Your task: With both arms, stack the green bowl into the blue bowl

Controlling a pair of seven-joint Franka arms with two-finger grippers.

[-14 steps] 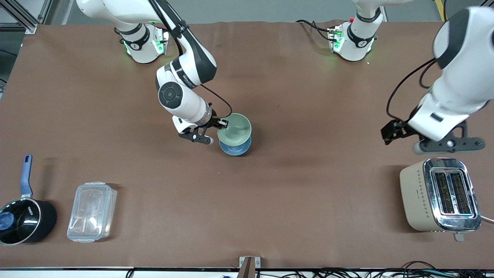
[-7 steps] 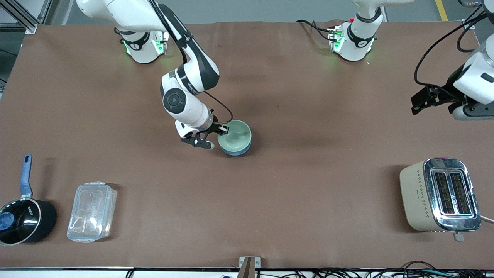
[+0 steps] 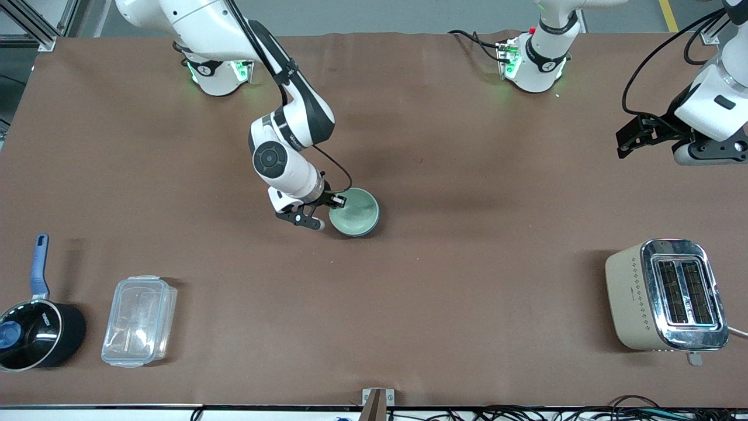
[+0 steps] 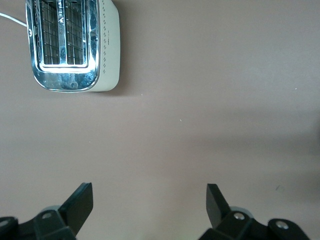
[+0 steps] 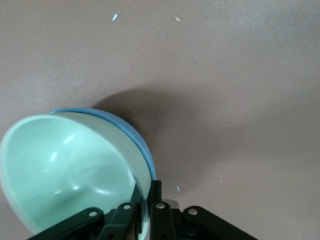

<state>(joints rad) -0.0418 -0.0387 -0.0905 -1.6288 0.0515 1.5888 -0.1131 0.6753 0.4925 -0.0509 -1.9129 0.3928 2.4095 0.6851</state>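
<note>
The pale green bowl (image 3: 355, 211) sits inside the blue bowl (image 3: 357, 233) at the table's middle; only a thin blue edge shows under it. In the right wrist view the green bowl (image 5: 65, 170) fills the blue bowl (image 5: 131, 134), whose rim shows around it. My right gripper (image 3: 333, 202) is shut on the green bowl's rim, one finger inside and one outside (image 5: 145, 207). My left gripper (image 3: 634, 134) is open and empty, up in the air over the left arm's end of the table, with only bare table between its fingers (image 4: 150, 200).
A beige and chrome toaster (image 3: 666, 295) stands near the front camera at the left arm's end, also in the left wrist view (image 4: 72, 45). A clear plastic lidded container (image 3: 139, 320) and a black saucepan with a blue handle (image 3: 34, 327) stand at the right arm's end.
My right gripper has lowered the green bowl down into the blue bowl. My left arm has risen and drawn away from the toaster toward the table's end.
</note>
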